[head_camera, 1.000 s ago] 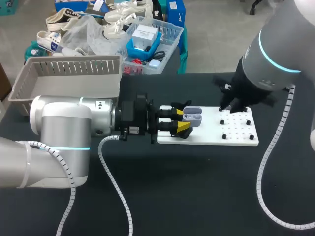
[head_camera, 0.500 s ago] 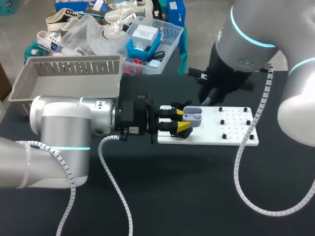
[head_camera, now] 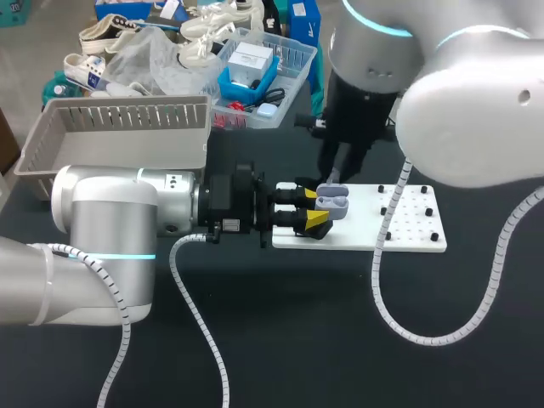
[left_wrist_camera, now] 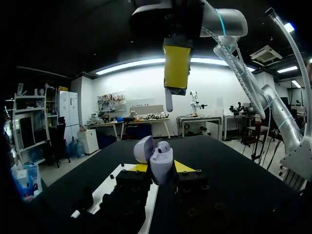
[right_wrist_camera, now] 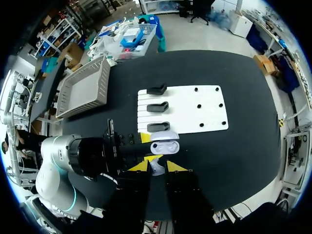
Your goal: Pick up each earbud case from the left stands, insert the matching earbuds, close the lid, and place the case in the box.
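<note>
A white board (head_camera: 412, 234) on the bench (head_camera: 297, 340) carries three black stands (right_wrist_camera: 157, 107) and a few pegs (right_wrist_camera: 198, 105). The grey box (head_camera: 110, 115) sits well off behind the left arm, and the right arm's cable (head_camera: 387, 223) hangs across the board. The left jaws are clamped on the case (left_wrist_camera: 161, 165), which has its lid open and is just beside the end stand. The right jaws hang directly above, apart from it, closed on a white earbud (left_wrist_camera: 168, 100) (only its stem shows).
</note>
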`<act>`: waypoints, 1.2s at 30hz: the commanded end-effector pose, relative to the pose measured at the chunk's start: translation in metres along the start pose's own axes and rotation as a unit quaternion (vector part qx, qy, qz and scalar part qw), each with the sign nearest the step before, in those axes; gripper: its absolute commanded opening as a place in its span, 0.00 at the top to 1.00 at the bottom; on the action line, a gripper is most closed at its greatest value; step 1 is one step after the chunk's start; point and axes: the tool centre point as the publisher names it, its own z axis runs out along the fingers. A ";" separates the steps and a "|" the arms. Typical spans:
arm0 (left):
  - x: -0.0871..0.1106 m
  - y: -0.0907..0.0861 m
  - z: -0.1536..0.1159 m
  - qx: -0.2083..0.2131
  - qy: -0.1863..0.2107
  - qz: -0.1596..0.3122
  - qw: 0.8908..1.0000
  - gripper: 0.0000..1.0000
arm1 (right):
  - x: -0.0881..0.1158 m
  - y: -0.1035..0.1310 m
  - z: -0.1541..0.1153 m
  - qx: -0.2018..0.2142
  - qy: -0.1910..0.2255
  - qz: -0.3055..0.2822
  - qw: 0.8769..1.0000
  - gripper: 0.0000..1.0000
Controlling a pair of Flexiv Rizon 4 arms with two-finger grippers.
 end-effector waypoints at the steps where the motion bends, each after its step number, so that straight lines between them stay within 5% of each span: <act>1: 0.001 0.000 0.000 -0.001 -0.001 0.000 1.000 1.00 | -0.002 0.000 0.004 0.001 0.022 -0.001 1.000 1.00; 36: 0.001 0.000 0.000 -0.001 -0.001 0.000 1.000 1.00 | 0.002 -0.005 0.025 -0.033 0.005 -0.025 0.999 1.00</act>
